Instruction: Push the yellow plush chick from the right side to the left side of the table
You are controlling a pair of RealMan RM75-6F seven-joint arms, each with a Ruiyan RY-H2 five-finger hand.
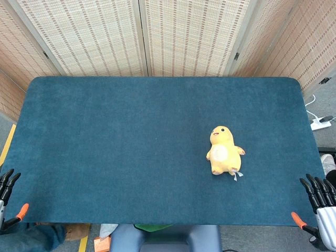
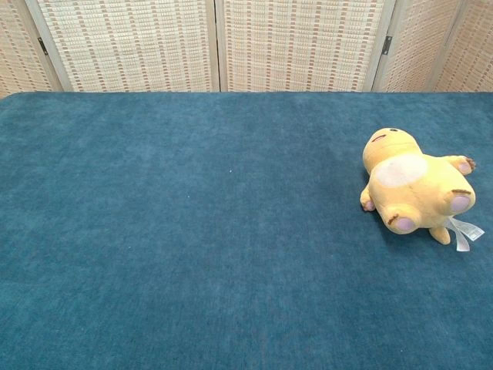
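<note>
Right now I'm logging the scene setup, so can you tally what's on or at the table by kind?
Yellow plush chick: 1
Robot hands at the near edge: 2, left hand and right hand, neither holding anything
Blue table: 1
Total: 4

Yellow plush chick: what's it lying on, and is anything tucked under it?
The yellow plush chick lies on its back, belly up, directly on the blue table cover. A white tag pokes out by its feet. Whatever is beneath its body is covered; neither view shows anything else there.
</note>
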